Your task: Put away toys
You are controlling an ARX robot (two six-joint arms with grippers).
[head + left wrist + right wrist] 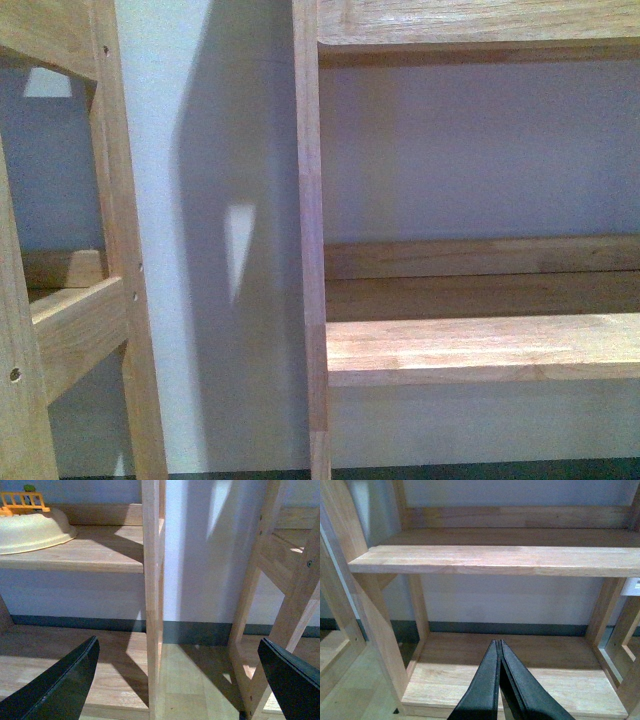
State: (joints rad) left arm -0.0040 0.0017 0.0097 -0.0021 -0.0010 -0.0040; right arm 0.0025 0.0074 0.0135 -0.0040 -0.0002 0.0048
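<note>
1. In the left wrist view, the left gripper (pixel 177 680) sits nearest the camera, its two dark fingers (pixel 60 685) spread wide with nothing between them.
2. Past those fingers lies the low wooden board (pixel 65 670) of a shelf unit, sunlit in patches, and beside it pale wooden floor (pixel 195 680).
3. A light wooden upright post (pixel 152 600) rises between the fingers; a second wooden frame (pixel 280 580) leans in on the other side.
4. Higher up, a shelf board (pixel 85 550) carries a cream bowl-shaped object (pixel 30 530) with a small orange fence-like piece (pixel 22 501) at its top and a speck of green behind it. What this object is cannot be told.
5. In the right wrist view, the right gripper (pixel 499 652) shows its dark fingers (pixel 482 690) pressed together, holding nothing.
6. Beyond them is the bottom shelf (pixel 520 680) of a wooden unit, then a middle shelf (pixel 495 557) above it, both bare wood.
7. A dark skirting strip (pixel 510 628) runs along the foot of the pale wall (pixel 510 600) behind.
8. The front view shows only a wooden shelf (pixel 480 345), its side post (pixel 312 250), a neighbouring frame (pixel 110 250) and the shadowed wall (pixel 200 200); neither arm appears there.
9. The orange-yellow plush toy shows in none of the three views, so its place cannot be told.
</note>
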